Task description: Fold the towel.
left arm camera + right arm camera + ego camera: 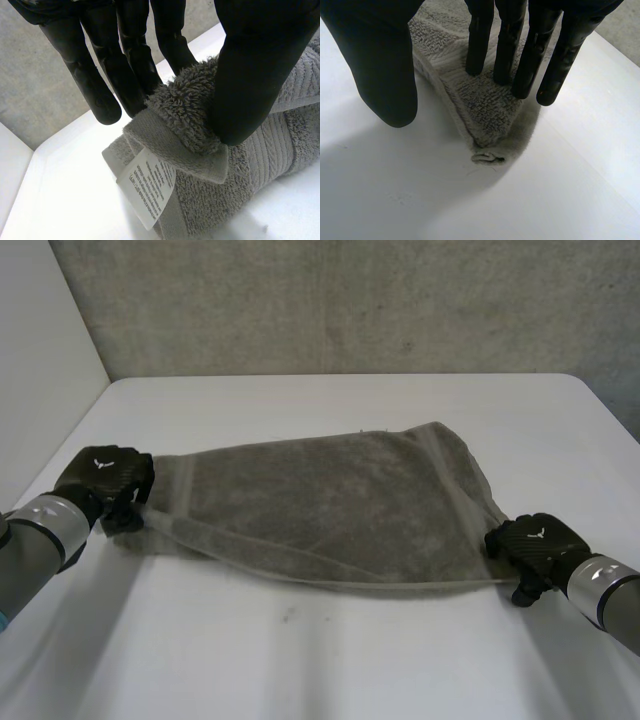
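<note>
A grey towel (330, 500) lies folded over on the white table (350, 660), its long doubled edge toward me. My left hand (105, 478) is at the towel's left end. In the left wrist view its thumb (255, 75) presses a bunched corner of the towel (200, 210) against the fingers, with a white care label (147, 187) hanging just below. My right hand (535, 540) is at the towel's right front corner. In the right wrist view its fingers (520, 50) are straight over the towel corner (490, 110), which lies flat on the table, and the thumb stands apart, off the cloth.
A grey wall runs behind the table's far edge. A white side wall (40, 360) stands at the left. Bare tabletop lies in front of the towel and behind it.
</note>
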`<state>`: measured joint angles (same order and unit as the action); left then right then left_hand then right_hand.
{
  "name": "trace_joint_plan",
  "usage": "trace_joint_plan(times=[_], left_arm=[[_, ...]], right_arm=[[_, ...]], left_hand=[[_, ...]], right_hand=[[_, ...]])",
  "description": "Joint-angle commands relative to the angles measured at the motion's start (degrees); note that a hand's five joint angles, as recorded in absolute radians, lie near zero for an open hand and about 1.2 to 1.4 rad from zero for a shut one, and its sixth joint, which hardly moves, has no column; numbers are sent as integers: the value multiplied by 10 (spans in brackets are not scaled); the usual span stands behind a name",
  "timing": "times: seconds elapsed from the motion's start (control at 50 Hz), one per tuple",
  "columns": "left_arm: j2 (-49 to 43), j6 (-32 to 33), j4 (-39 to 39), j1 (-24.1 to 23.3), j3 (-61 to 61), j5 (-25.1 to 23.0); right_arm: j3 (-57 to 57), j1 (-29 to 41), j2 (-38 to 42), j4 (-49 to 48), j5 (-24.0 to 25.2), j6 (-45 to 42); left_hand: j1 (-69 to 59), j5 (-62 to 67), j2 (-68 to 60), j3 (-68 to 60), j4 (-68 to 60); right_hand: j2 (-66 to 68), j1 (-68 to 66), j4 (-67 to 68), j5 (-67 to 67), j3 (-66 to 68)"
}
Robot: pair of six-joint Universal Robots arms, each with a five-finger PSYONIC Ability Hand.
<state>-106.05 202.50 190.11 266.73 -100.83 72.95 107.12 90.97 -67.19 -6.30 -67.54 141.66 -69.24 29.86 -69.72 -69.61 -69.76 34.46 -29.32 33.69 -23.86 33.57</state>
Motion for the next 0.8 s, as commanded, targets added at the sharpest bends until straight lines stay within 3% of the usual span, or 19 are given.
trace_joint_plan(times=[0.02, 0.2, 0.4, 0.56, 0.62, 0.66, 0.8], left_arm=[[-3, 0, 0, 1, 0, 0], [-3, 0, 0, 1, 0, 0], [-3, 1, 0, 1, -2, 0], [-4, 1, 0, 1, -4, 0], [-4, 1, 0, 1, -4, 0], [-3, 1, -1, 1, -4, 1], [3, 0, -10, -2, -5, 2]], right_arm=[[-6, -2, 3, -14, -1, -1], [-11, 3, 4, -57, -2, 2], [-23, 3, 17, -57, -1, 2], [-31, 3, 38, -53, -9, 1], [-30, 1, 32, -53, -6, 3], [-33, 1, 26, -56, -7, 9], [-40, 0, -6, -44, -12, 9]], left_hand=[[-108, 401, -103, -104, -102], [-108, 401, -103, -104, -102], [-108, 401, -103, -104, -102], [-108, 401, -103, -104, -102], [-108, 401, -103, -104, -102], [-108, 401, -103, -104, -102], [-108, 401, -103, -104, -102]], right_hand=[[89, -141, 97, -95, 98], [279, -331, 287, -285, 288], [257, -309, 265, -264, 266], [167, -218, 174, -173, 176], [249, -300, 257, -255, 258], [455, -506, 462, -461, 464], [455, -507, 463, -461, 464]])
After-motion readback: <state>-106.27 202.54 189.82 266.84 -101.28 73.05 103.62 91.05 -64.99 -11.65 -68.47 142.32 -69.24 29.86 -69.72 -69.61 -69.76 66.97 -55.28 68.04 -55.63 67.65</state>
